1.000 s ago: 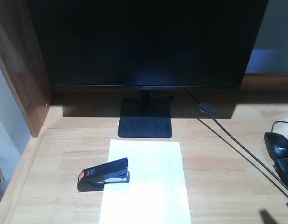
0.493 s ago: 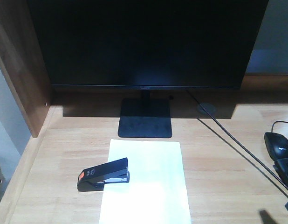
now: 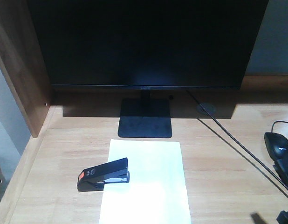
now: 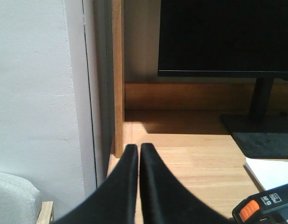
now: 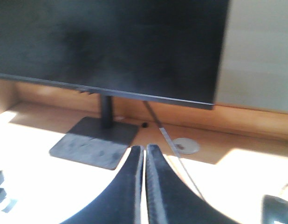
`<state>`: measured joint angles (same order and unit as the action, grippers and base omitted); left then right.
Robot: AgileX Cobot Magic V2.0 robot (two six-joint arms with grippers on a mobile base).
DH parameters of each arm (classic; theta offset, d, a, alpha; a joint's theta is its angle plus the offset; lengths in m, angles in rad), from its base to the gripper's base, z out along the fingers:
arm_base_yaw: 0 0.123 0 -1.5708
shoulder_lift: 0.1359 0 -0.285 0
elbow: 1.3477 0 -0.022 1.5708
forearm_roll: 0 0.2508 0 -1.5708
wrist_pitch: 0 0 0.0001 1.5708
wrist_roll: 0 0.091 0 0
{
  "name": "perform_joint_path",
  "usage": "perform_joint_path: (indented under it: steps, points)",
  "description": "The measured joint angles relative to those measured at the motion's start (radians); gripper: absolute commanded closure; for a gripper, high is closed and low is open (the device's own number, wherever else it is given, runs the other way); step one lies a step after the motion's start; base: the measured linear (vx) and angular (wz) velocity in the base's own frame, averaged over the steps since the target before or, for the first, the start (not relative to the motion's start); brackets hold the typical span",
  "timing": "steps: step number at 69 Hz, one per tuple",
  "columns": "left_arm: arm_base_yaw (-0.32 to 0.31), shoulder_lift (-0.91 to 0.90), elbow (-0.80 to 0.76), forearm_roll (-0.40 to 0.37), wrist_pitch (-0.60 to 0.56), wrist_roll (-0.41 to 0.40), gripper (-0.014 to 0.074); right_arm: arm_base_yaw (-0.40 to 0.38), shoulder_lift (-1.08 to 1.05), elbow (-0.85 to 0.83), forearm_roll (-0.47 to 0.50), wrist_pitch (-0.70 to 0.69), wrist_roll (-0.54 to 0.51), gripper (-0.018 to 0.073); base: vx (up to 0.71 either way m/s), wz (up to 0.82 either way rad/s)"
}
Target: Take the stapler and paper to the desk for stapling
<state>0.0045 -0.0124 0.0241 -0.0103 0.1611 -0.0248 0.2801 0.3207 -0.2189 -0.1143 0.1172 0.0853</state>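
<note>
The left gripper [image 4: 139, 151] is pressed together, empty, near the desk's [image 3: 65, 140] left edge. The stapler [image 3: 103, 174] lies across the left edge of the paper [image 3: 151, 179], in front of the monitor [image 3: 146, 42]. The right gripper [image 5: 145, 151] is also closed, empty.

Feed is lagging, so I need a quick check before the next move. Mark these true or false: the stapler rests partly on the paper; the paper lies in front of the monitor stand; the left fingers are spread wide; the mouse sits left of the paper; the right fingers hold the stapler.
1. The stapler rests partly on the paper: true.
2. The paper lies in front of the monitor stand: true.
3. Left fingers spread wide: false, they are shut together.
4. The mouse sits left of the paper: false, right.
5. Right fingers hold the stapler: false, shut on nothing.
</note>
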Motion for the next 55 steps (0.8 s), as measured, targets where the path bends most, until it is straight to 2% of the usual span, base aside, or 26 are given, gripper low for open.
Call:
perform_joint_path:
  steps: [9, 30, 41, 55]
  points:
    - [0.0, 0.0, 0.0, 0.0, 0.0, 0.0, 0.0603, 0.0, 0.0, 0.0, 0.102, 0.0, -0.107, 0.0569, 0.0, 0.0]
    - [0.0, 0.0, 0.0, 0.0, 0.0, 0.0, 0.0603, -0.014, 0.0, 0.0, 0.122, 0.0, -0.126, 0.0569, 0.0, 0.0]
    - [0.0, 0.0, 0.0, 0.0, 0.0, 0.0, 0.0603, -0.124, -0.017, 0.028, 0.13, -0.007, -0.117, 0.0569, 0.0, 0.0]
    - [0.0, 0.0, 0.0, 0.0, 0.0, 0.0, 0.0603, -0.275, -0.147, 0.131, 0.133, -0.007, -0.095, 0.0569, 0.0, 0.0]
